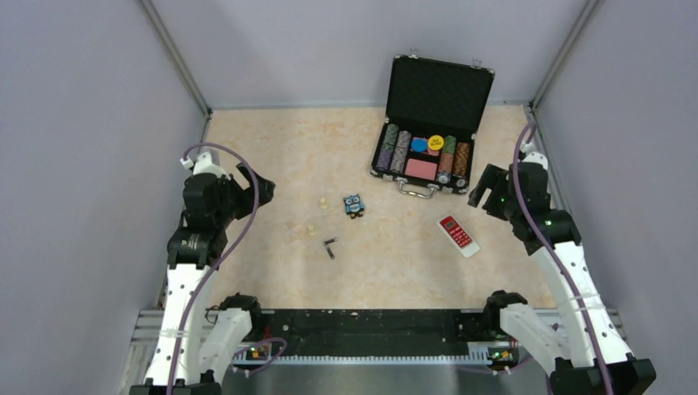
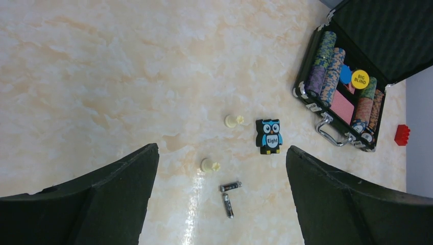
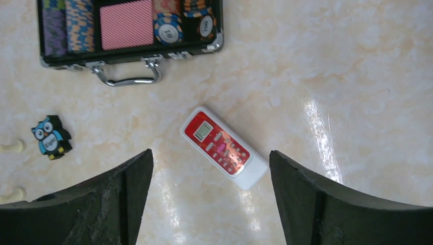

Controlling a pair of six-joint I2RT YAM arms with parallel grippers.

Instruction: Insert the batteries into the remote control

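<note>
I see my left gripper [image 1: 255, 185] and right gripper [image 1: 487, 189] hovering, jaws apart, empty. The batteries [image 1: 330, 247] lie mid-way along the desk [image 1: 272, 148]; the remote control [image 1: 458, 235], red face up, lies toward its right edge.

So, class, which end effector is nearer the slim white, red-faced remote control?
Right. The right end effector hovers just beyond the white, red-faced remote control; the left end effector is far to its left.

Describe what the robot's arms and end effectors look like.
Both the left arm and right arm have white links with black joints. A purple cable loops along each. The left end effector and right end effector are black, with broad matte fingers. Small green lights glow on the right arm.
</note>
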